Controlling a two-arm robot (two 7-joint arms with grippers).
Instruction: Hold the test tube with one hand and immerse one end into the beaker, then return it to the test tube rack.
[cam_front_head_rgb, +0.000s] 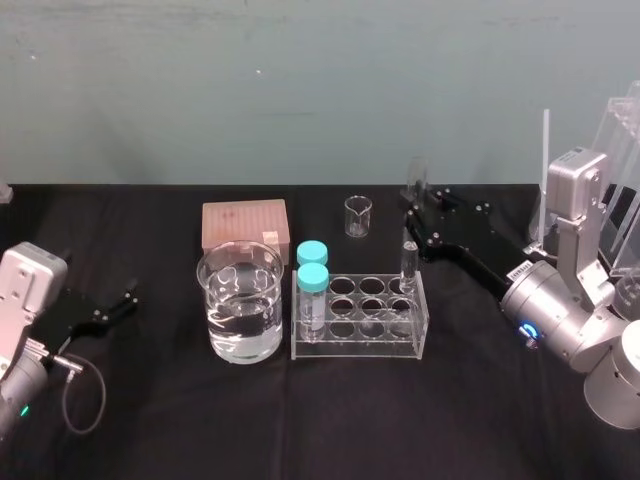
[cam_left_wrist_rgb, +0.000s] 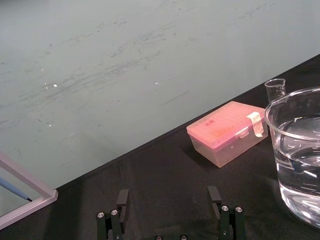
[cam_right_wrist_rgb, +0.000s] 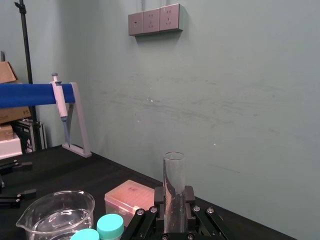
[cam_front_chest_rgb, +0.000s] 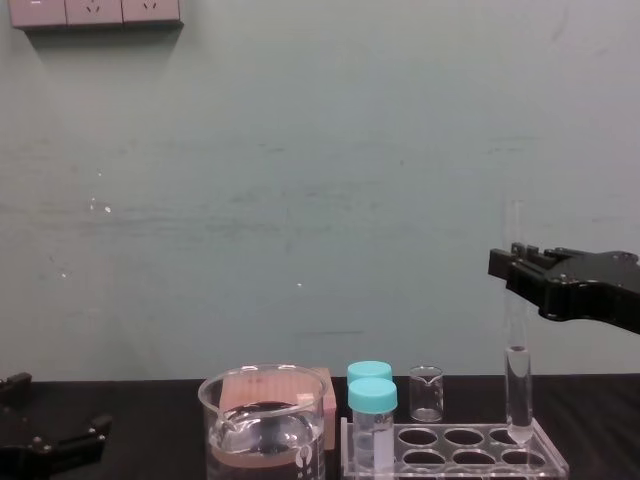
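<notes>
My right gripper (cam_front_head_rgb: 411, 218) is shut on the test tube (cam_front_head_rgb: 408, 262), a slim clear tube held upright. The fingers (cam_right_wrist_rgb: 159, 199) press it from both sides in the right wrist view, where the test tube (cam_right_wrist_rgb: 173, 192) rises between them. From the chest, the test tube (cam_front_chest_rgb: 516, 380) hangs from my right gripper (cam_front_chest_rgb: 514, 266) with its round bottom at the back-right hole of the test tube rack (cam_front_chest_rgb: 455, 462). The test tube rack (cam_front_head_rgb: 360, 350) stands right of the beaker (cam_front_head_rgb: 240, 300), which holds water. My left gripper (cam_front_head_rgb: 125, 300) rests open at the far left, and my left gripper (cam_left_wrist_rgb: 168, 200) holds nothing.
Two teal-capped vials (cam_front_head_rgb: 312, 280) stand in the rack's left end. A tiny beaker (cam_front_head_rgb: 358, 215) and a pink tip box (cam_front_head_rgb: 245, 225) sit behind. A clear acrylic stand (cam_front_head_rgb: 620, 200) is at the far right, and a pipette stand (cam_right_wrist_rgb: 60, 95) is at the far left.
</notes>
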